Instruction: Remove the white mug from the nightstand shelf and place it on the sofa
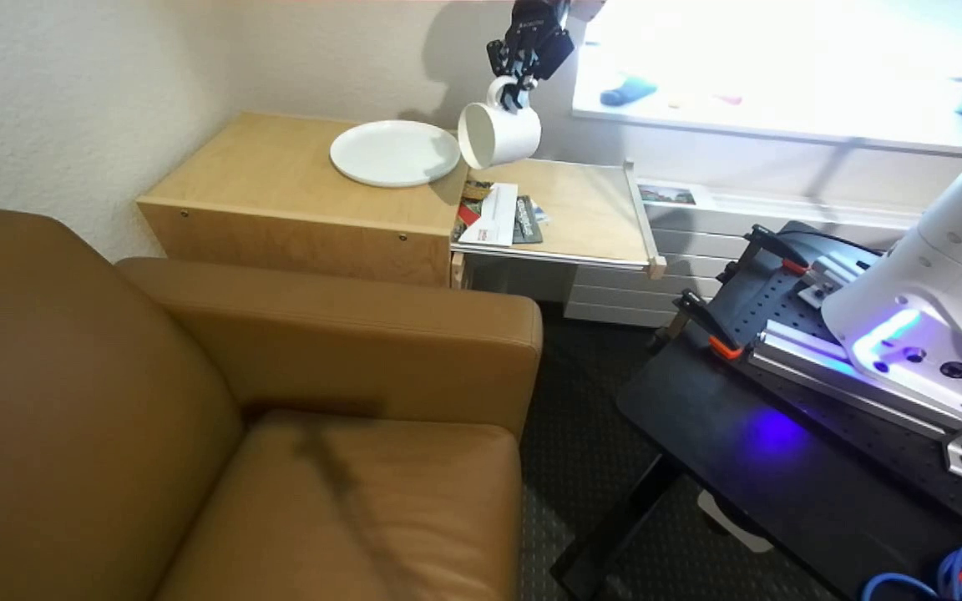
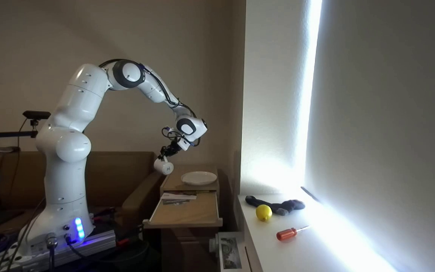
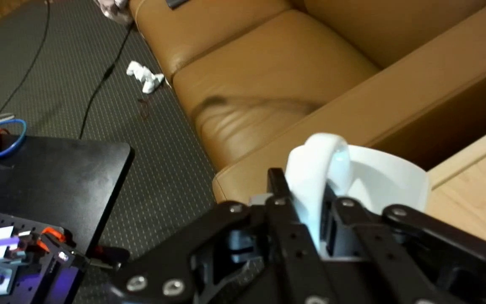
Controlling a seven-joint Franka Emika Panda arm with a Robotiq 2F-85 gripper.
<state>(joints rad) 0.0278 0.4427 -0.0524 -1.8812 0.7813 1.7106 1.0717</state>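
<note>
White mug (image 1: 504, 138): you have it up in the air, clear of the nightstand (image 1: 264, 171) and higher than its top, tipped on its side with the handle uppermost.
Sofa (image 1: 347, 359): brown leather; you see its padded arm running just beside the nightstand.
Black table (image 1: 698, 409): apart from the nightstand, past the end of the pull-out shelf (image 1: 585, 213), with your robot's base (image 1: 924, 292) on it.
Nightstand build: light tan wood, flat-topped, its shelf standing drawn out.
White plate (image 1: 395, 153): flat on the nightstand's top, near the pull-out shelf.
Gripper (image 3: 304, 194): higher than the nightstand's top; your jaws are narrow, pinching the mug by its handle.
Papers (image 1: 493, 215): on the pull-out shelf, next to the nightstand's body.
Screwdriver (image 2: 287, 234) and lemon (image 2: 264, 213): in an exterior view, you find both on the white sill (image 2: 266, 249), off the nightstand's side away from the sofa.
</note>
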